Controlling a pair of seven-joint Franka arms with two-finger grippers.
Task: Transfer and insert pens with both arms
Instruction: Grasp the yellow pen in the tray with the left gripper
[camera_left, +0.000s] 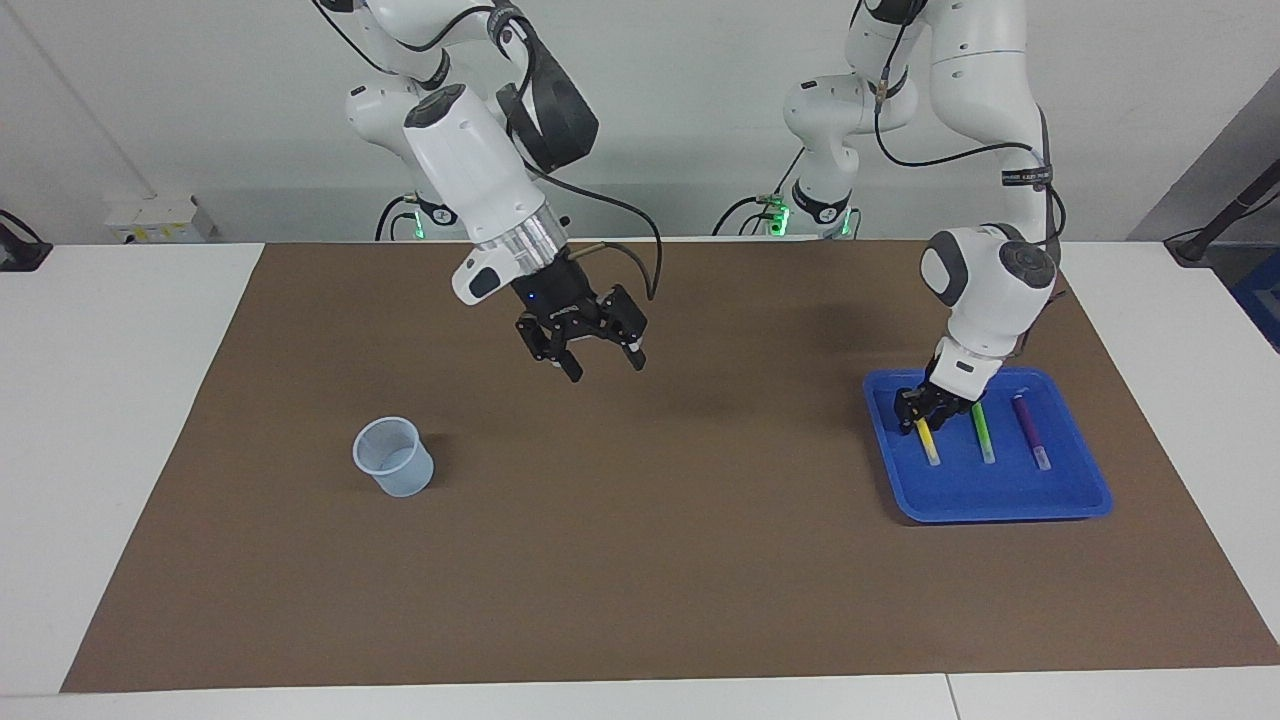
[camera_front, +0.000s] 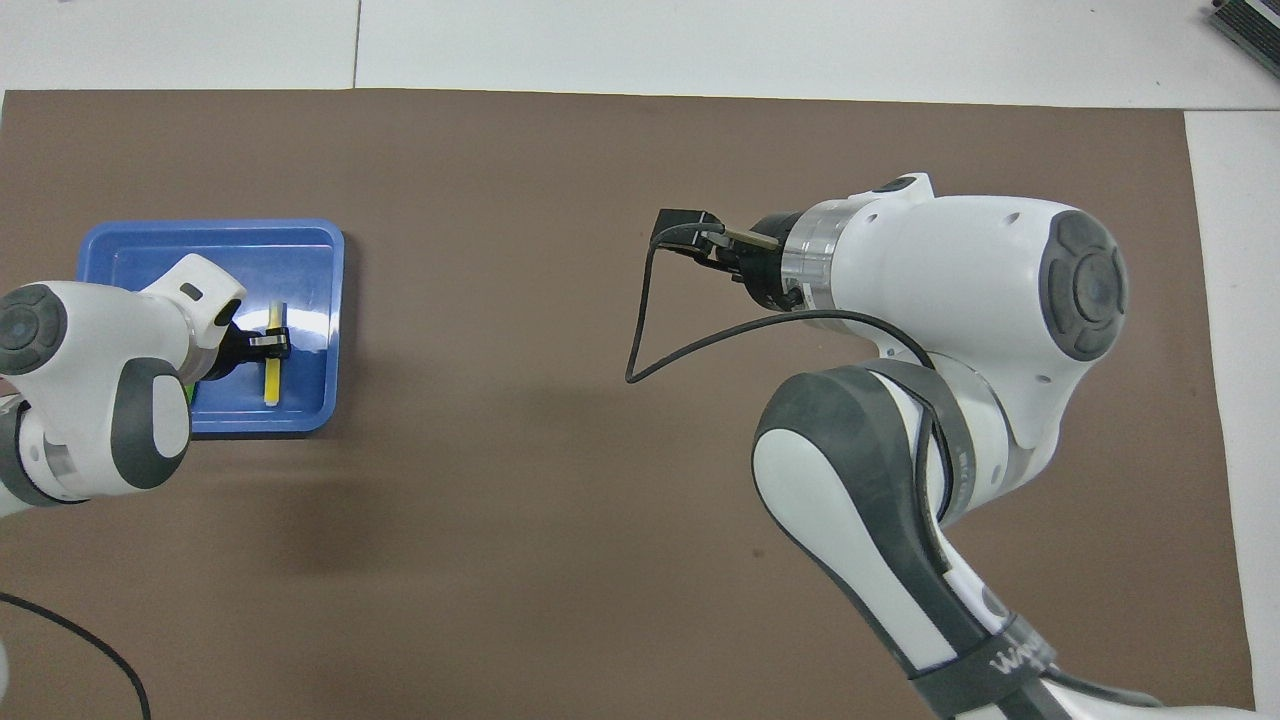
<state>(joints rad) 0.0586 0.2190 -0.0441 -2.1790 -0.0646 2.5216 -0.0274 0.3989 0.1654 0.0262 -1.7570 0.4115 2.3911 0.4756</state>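
Three pens lie side by side in a blue tray (camera_left: 1000, 497) toward the left arm's end of the table: yellow (camera_left: 929, 443), green (camera_left: 985, 434) and purple (camera_left: 1031, 428). My left gripper (camera_left: 918, 408) is down in the tray, closing on the yellow pen at its end nearer the robots. The pen still lies flat. In the overhead view the left gripper (camera_front: 264, 343) crosses the yellow pen (camera_front: 271, 378), and the arm hides the other pens. My right gripper (camera_left: 605, 364) hangs open and empty over the middle of the mat.
A pale blue cup (camera_left: 394, 457) stands upright on the brown mat (camera_left: 640, 560) toward the right arm's end; the right arm hides it in the overhead view. A black cable (camera_front: 640, 330) loops from the right wrist. White table borders the mat.
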